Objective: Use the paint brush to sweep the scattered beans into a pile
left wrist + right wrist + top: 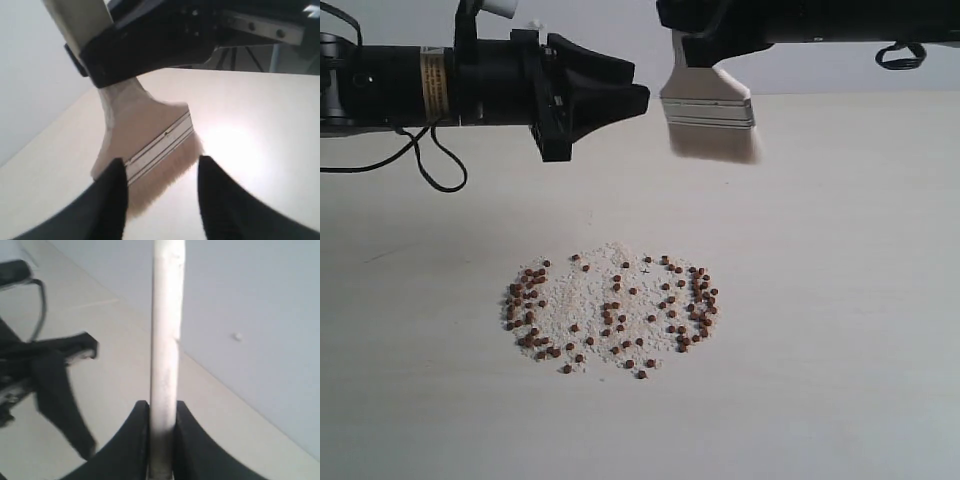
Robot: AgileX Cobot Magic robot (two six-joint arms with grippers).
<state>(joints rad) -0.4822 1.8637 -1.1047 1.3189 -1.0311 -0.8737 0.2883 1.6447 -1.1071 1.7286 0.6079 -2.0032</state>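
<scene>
The beans (698,291) lie in a loose ring-shaped patch on the table, mixed with pale crumbs (585,297). The paint brush (709,105) hangs in the air behind the patch, bristles (716,142) pointing down and clear of the table. My right gripper (692,48) is shut on its wooden handle, seen edge-on (166,315) between the jaws (162,409). My left gripper (638,86) hovers level just to the left of the brush, open and empty. In its wrist view (161,161) the ferrule (160,145) and bristles show beyond the parted fingers.
The pale table (840,300) stretches all round the patch. A black cable (432,165) loops down under the left arm at the far left. The left gripper's dark body (55,375) shows in the right wrist view.
</scene>
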